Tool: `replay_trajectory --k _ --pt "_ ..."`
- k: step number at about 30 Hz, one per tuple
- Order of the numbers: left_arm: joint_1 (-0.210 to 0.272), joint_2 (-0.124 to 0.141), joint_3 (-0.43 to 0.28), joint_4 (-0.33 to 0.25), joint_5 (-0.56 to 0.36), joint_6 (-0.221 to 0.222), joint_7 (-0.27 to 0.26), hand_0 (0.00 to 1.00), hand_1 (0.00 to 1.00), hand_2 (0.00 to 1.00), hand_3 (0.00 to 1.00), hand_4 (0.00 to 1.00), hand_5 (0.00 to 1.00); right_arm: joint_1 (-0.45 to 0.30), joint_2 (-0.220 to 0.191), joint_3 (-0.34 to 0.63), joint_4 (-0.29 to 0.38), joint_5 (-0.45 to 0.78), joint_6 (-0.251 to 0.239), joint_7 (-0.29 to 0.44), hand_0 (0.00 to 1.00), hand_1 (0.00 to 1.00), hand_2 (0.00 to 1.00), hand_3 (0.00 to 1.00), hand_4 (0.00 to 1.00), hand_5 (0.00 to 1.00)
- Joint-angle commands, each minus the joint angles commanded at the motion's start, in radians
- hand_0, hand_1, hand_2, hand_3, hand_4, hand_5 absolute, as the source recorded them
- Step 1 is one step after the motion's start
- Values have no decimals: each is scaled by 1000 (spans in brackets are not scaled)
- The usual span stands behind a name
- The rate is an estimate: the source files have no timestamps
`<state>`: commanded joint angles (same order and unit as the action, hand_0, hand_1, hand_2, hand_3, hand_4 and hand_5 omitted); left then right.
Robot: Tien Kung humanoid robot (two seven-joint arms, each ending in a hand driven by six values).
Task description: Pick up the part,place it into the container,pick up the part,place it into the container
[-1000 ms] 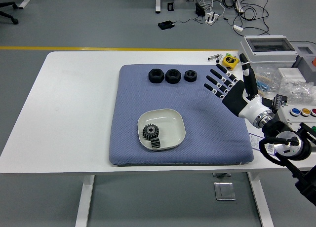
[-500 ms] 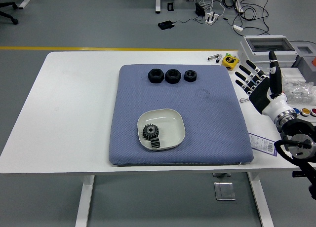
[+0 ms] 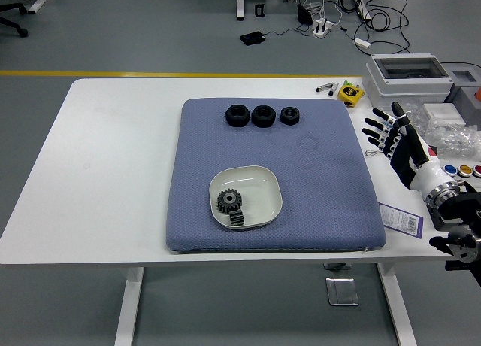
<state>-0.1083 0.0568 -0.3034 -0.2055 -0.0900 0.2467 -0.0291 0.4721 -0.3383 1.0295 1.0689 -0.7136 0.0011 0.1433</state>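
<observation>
A white table (image 3: 113,173) stands on a grey floor with a yellow line behind it. A soft blue square mat (image 3: 316,195) lies on the table, closer to the right edge than the left. Near the mat's front edge sits a white bowl with round corners (image 3: 259,184). Inside the bowl, on its left side, are a dark metal gear with teeth (image 3: 228,201) and another dark toothed part (image 3: 236,220) right in front of it, and they look like they touch. Along the mat's back edge three black nuts sit in a row: a black nut on the left (image 3: 237,115), a black nut in the middle (image 3: 263,116) and a smaller black nut on the right (image 3: 289,115). The robot's black right hand (image 3: 402,144) is by the table's right edge, just off the mat, with its fingers spread wide and holding nothing. A small yellow tape measure (image 3: 349,93) lies near the table's back edge.
</observation>
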Motion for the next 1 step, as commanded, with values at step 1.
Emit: replay_trajectory --k 1 --pt "0 0 -1 0 2 0 0 695 602 652 561 565 585 -1 -1 0 0 -17 3 6 959 866 885 911 998 961"
